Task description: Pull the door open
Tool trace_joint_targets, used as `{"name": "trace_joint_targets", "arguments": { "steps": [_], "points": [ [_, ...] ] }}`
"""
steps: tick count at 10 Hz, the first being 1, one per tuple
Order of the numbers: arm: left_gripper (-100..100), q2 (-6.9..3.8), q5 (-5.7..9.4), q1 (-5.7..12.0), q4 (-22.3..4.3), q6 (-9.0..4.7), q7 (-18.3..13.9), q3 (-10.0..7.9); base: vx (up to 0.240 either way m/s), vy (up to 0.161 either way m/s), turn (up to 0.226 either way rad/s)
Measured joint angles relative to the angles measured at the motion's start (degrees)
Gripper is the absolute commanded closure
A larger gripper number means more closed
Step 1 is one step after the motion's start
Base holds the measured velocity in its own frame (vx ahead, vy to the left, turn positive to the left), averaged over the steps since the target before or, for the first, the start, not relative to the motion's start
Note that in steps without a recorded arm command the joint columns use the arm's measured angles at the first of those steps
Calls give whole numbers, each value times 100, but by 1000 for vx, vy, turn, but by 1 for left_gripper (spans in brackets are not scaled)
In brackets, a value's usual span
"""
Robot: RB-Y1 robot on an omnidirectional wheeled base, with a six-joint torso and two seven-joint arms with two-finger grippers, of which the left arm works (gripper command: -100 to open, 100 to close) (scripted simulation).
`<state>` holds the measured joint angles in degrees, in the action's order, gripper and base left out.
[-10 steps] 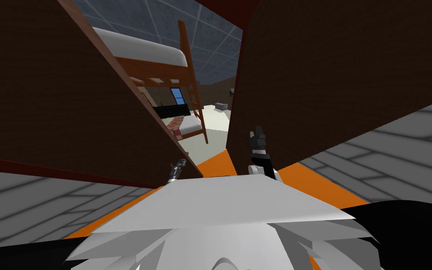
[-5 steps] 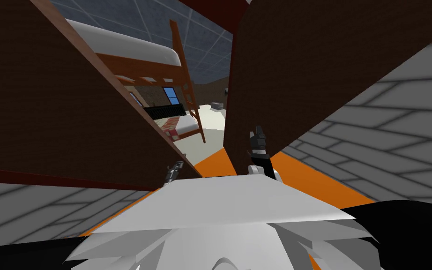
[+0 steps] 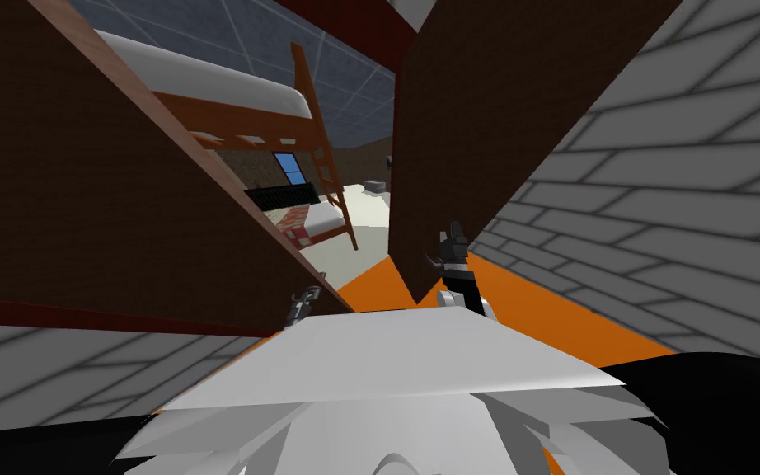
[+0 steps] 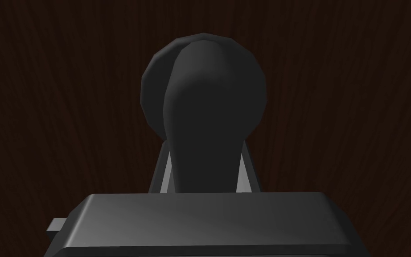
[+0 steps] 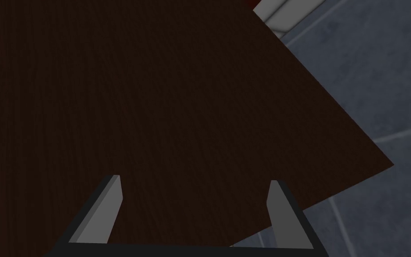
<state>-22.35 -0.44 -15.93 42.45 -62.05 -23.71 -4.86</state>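
The dark brown door (image 3: 106, 181) stands ajar on my left, its free edge running down to my left gripper (image 3: 304, 305). In the left wrist view that gripper (image 4: 204, 176) is shut on the dark rounded door handle (image 4: 202, 111), with light grey fingers (image 4: 166, 174) pressing both its sides against the brown door face (image 4: 66, 111). A second dark brown panel (image 3: 469, 124) stands on my right. My right gripper (image 3: 452, 245) hovers just in front of its lower edge. In the right wrist view it is open (image 5: 195, 201), facing that panel (image 5: 155, 102) with nothing between its fingers.
Through the gap I see a wooden bunk bed (image 3: 230, 95), a lower bed (image 3: 316, 221), a blue window (image 3: 288, 167) and a pale floor. An orange floor strip (image 3: 535, 305) lies under me. Grey block wall (image 3: 683, 206) runs along the right.
The whole head view has shifted: the gap and bunk bed slid left and the right panel looks narrower, with more grey wall showing. My left gripper stays shut on the handle.
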Motion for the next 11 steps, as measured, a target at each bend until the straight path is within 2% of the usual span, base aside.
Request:
{"name": "trace_joint_targets", "arguments": {
  "steps": [1, 2, 3, 5, 6, 8, 11],
  "points": [
    [100, -41, -17, -27, -63, -105, -38, 13, -290, 87, -207],
    [100, -59, -39, -117, 3, -146, -72, 34, -233, 75, -147],
    [100, -61, -66, -124, -93, -255, -86, 62, -226, 33, -151],
    [100, -131, -97, -218, -151, -426, -154, 88, -181, 21, -84],
    [100, -127, -105, -236, -170, -437, -162, 98, -173, 14, -139],
    [100, -133, 13, -11, -350, -387, -89, 139, -231, 45, -191],
    [100, -126, 187, 312, -484, -218, 22, 245, -221, 42, -135]
  ]
}}
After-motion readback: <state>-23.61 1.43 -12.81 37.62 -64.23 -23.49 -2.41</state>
